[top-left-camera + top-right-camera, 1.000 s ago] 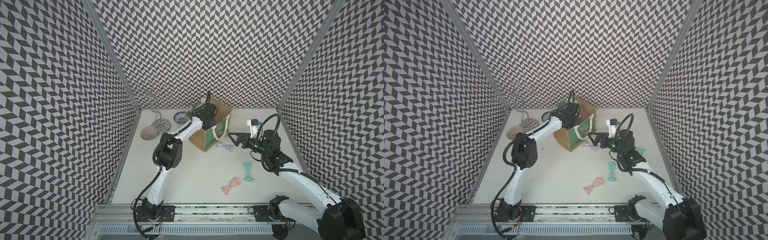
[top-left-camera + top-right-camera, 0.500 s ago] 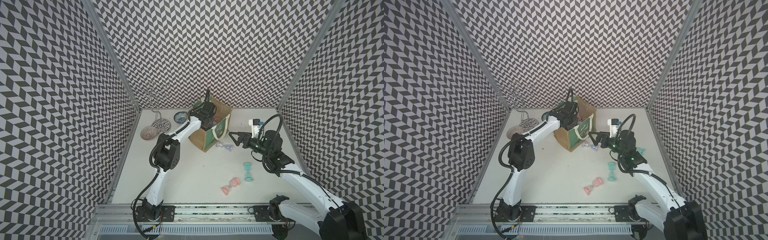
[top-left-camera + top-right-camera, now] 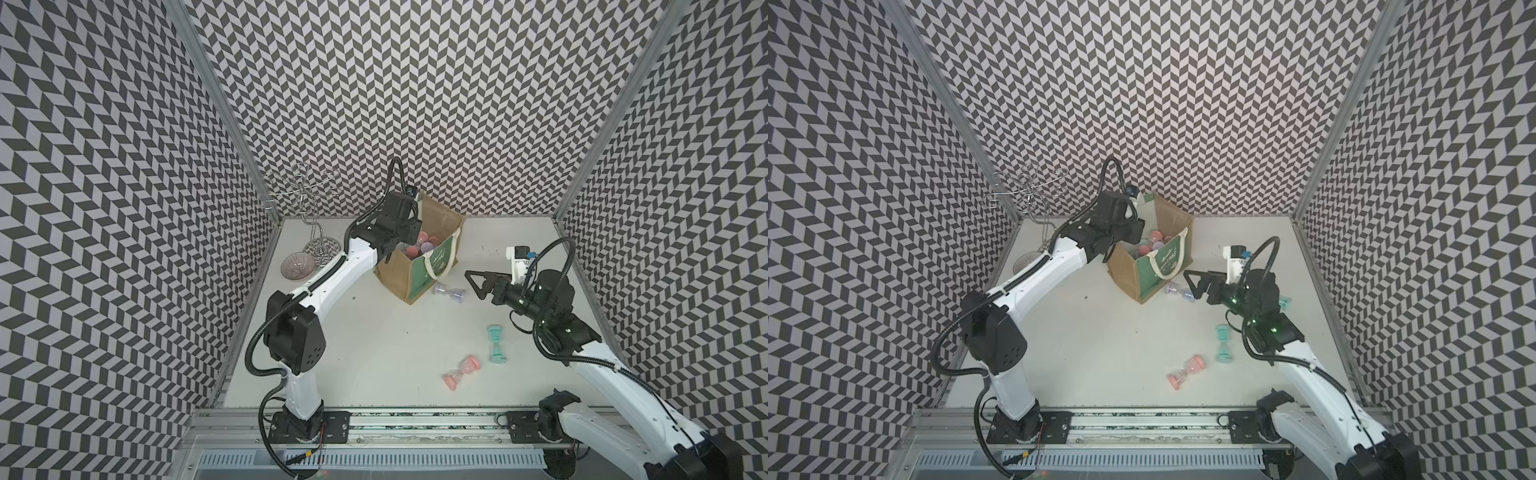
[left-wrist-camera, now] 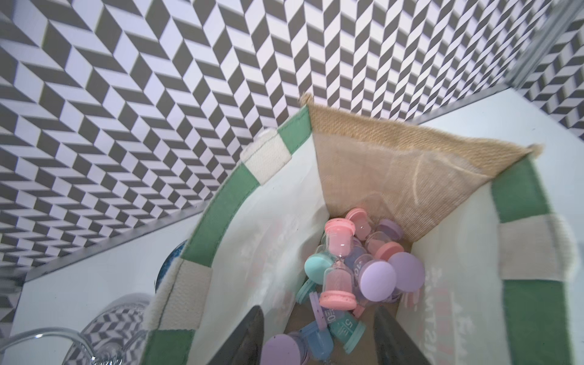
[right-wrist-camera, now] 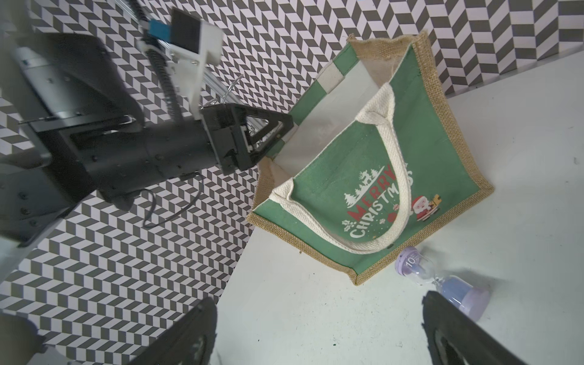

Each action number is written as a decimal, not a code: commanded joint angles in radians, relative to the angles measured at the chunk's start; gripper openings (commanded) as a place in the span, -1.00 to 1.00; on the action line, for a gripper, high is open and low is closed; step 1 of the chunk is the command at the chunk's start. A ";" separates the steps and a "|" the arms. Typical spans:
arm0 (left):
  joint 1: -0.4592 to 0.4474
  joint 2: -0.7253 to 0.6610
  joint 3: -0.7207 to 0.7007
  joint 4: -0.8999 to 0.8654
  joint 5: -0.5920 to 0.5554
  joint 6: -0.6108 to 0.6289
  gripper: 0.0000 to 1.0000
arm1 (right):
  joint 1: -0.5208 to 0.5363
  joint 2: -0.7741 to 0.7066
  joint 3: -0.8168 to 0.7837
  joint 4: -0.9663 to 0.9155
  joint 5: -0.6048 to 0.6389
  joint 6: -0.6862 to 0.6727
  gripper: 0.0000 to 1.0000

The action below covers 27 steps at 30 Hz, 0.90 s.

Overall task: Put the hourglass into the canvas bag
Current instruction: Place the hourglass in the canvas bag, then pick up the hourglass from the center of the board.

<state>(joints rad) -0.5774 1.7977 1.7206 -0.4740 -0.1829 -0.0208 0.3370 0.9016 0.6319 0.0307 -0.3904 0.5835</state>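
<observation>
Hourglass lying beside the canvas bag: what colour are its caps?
Lilac caps on that hourglass, clearest in the right wrist view.

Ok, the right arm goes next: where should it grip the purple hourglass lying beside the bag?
I'd pinch the purple hourglass across its narrow waist, from above: it lies on its side, and the canvas bag stands close by one end.

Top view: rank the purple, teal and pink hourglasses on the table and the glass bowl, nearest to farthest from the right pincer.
1. Purple hourglass: just ahead of the right pincer, by the canvas bag.
2. Teal hourglass: toward the front, beside the right arm.
3. Pink hourglass: just beyond the teal one.
4. Glass bowl: far across, on the left side.
</observation>
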 commanded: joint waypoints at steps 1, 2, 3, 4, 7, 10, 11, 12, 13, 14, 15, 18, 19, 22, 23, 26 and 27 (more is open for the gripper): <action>-0.008 -0.077 -0.074 0.136 0.097 0.068 0.16 | -0.007 -0.063 -0.017 -0.086 0.083 0.000 0.99; -0.010 -0.101 -0.096 0.163 0.124 0.084 0.16 | -0.007 -0.083 -0.019 -0.114 0.103 0.000 0.98; -0.012 -0.120 -0.124 0.189 0.148 0.104 0.17 | -0.006 -0.100 -0.020 -0.139 0.119 -0.004 0.99; -0.018 -0.138 -0.145 0.213 0.170 0.126 0.17 | -0.007 -0.116 -0.017 -0.163 0.135 -0.006 0.98; -0.058 -0.190 -0.215 0.283 0.198 0.220 0.20 | -0.008 -0.156 -0.017 -0.239 0.188 -0.008 0.99; -0.117 -0.233 -0.277 0.332 0.220 0.333 0.23 | -0.010 -0.181 -0.015 -0.297 0.213 -0.011 0.99; -0.140 -0.246 -0.302 0.351 0.227 0.372 0.23 | -0.009 -0.189 -0.017 -0.313 0.222 -0.010 0.99; -0.161 -0.257 -0.327 0.368 0.239 0.408 0.24 | -0.010 -0.196 -0.021 -0.325 0.229 -0.007 0.99; -0.174 -0.265 -0.346 0.377 0.252 0.437 0.24 | -0.009 -0.205 -0.025 -0.334 0.236 -0.003 0.99; -0.189 -0.269 -0.361 0.381 0.268 0.468 0.24 | -0.010 -0.213 -0.030 -0.344 0.243 0.001 0.98; -0.200 -0.271 -0.372 0.384 0.283 0.490 0.25 | -0.010 -0.221 -0.033 -0.352 0.247 0.005 0.98; -0.229 -0.255 -0.385 0.368 0.313 0.555 0.30 | -0.010 -0.241 -0.048 -0.367 0.248 0.012 0.99; -0.241 -0.243 -0.383 0.353 0.312 0.574 0.31 | -0.010 -0.247 -0.057 -0.367 0.245 0.016 0.99; -0.276 -0.185 -0.358 0.303 0.296 0.614 0.34 | -0.010 -0.269 -0.096 -0.346 0.227 0.025 0.99; -0.285 -0.158 -0.344 0.285 0.295 0.624 0.35 | -0.010 -0.274 -0.106 -0.339 0.220 0.027 0.99; -0.298 -0.088 -0.311 0.252 0.291 0.631 0.36 | -0.010 -0.281 -0.133 -0.325 0.211 0.023 0.99; -0.301 -0.064 -0.300 0.247 0.290 0.631 0.36 | -0.010 -0.282 -0.142 -0.321 0.211 0.023 0.98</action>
<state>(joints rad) -0.8661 1.6848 1.3808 -0.1711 0.0956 0.5533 0.3305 0.6338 0.5072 -0.3302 -0.1741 0.5957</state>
